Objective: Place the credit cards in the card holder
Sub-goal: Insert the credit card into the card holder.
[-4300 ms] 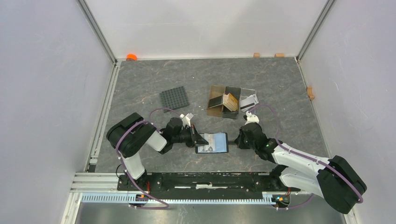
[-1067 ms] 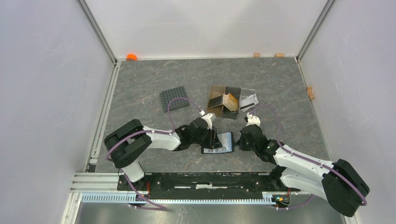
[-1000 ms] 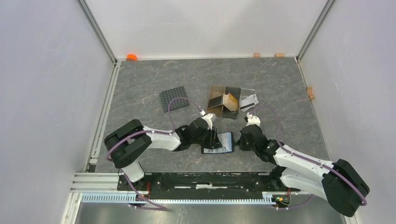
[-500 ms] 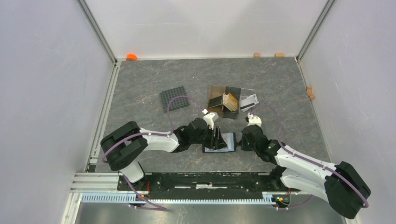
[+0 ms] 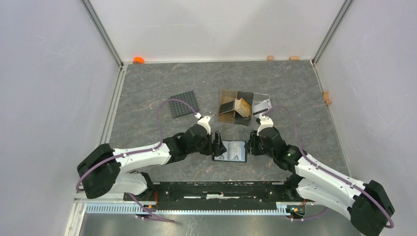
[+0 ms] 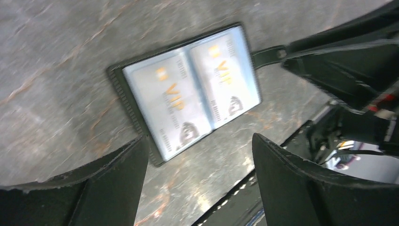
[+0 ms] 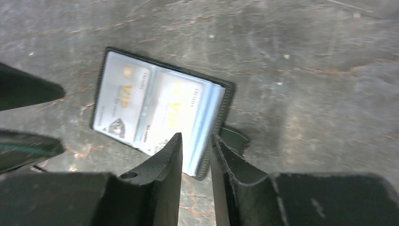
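Observation:
The black card holder point(image 5: 230, 151) lies open and flat on the table, its pale inside up. Two whitish credit cards point(image 6: 190, 92) printed VIP sit side by side in its pockets. My left gripper point(image 5: 216, 144) stands wide open at the holder's left edge, with nothing between its fingers point(image 6: 108, 183). My right gripper point(image 7: 195, 139) is slightly open, its tips astride the card holder's point(image 7: 160, 108) right edge. The strap tab point(image 7: 233, 136) lies by that gripper's right finger. More tan-orange cards point(image 5: 241, 106) stand in the black box.
The brown translucent box point(image 5: 227, 108) and a clear tray point(image 5: 262, 104) sit just beyond the holder. A black gridded mat point(image 5: 184, 103) lies at the back left. An orange object point(image 5: 138, 60) and small wooden blocks point(image 5: 294, 57) lie along the walls.
The holder still lies open and flat. My left gripper has opened wide and risen. My right gripper's jaws have parted a little.

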Controlling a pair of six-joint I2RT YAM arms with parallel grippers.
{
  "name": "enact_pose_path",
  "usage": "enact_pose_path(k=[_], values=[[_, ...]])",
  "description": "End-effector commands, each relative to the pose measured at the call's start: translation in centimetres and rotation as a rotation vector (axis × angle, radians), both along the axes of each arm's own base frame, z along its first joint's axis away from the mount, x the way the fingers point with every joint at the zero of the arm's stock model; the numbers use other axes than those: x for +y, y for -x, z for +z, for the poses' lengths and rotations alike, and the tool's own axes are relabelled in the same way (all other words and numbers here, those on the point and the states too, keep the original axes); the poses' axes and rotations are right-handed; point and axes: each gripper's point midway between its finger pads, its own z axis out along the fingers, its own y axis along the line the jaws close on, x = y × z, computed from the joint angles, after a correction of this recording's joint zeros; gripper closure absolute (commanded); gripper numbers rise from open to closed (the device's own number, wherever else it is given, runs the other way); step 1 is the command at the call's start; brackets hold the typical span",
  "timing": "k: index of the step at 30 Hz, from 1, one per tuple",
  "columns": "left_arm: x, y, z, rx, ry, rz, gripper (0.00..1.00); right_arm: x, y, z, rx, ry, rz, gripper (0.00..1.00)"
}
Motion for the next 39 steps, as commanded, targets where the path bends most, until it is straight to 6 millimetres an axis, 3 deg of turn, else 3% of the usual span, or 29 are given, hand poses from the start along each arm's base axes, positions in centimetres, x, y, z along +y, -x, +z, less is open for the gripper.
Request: enact_pose_path(k=[1, 10, 24, 32, 39], values=[[3.2, 0.2, -3.2, 0.098, -0.097, 0.104, 0.17, 3.6, 0.8, 0.5, 0.024, -0.152, 0.118, 0.69], [2.5, -0.1, -5.0, 0.150, -0.076, 0.074, 0.29, 3.6, 1.7, -2.4, 0.105, -0.149, 0.105, 0.69], [2.7, 0.2, -8.2, 0.207, -0.114, 0.062, 0.46, 3.5, 2.1, -4.4, 0.153, -0.188, 0.050, 0.70], [2.9, 1.0, -9.2, 0.240, -0.111, 0.060, 0.57, 5.0, 2.3, -2.8, 0.120, -0.367, 0.046, 0.74], [2.9, 1.2, -9.3, 0.252, -0.101, 0.059, 0.58, 5.8, 1.8, -0.9, 0.078, -0.402, 0.075, 0.76]])
